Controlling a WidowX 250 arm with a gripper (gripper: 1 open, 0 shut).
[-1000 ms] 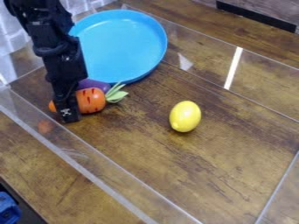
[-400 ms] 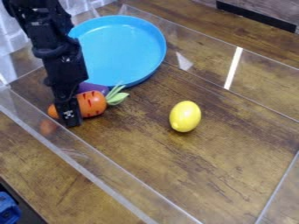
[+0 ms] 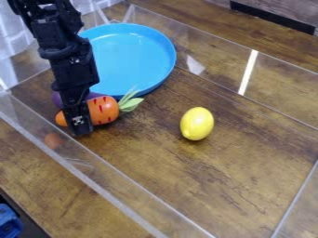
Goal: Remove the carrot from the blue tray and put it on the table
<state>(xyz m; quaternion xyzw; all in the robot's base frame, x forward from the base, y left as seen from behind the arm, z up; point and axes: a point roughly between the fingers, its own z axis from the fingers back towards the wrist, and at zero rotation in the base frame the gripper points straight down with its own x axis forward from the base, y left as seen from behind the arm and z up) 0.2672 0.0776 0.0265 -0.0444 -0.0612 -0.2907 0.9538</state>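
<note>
**Carrot gripped beside the tray**

The fingers (image 3: pixel 80 117) point straight down, partly closed on the carrot (image 3: pixel 99 110), which lies on the surface (image 3: pixel 187 186) at the left, leaves toward the right. The blue tray (image 3: pixel 130 54) sits just behind it, farther back. A yellow lemon (image 3: pixel 196 123) rests well apart, right.

Clear acrylic walls (image 3: pixel 25 116), bright light streak (image 3: pixel 248 71)

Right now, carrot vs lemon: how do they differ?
The carrot is orange with dark lines and green leaves; the lemon is plain yellow. The carrot lies at the gripper, just off the tray; the lemon sits alone, well clear. Both rest on the table.
</note>
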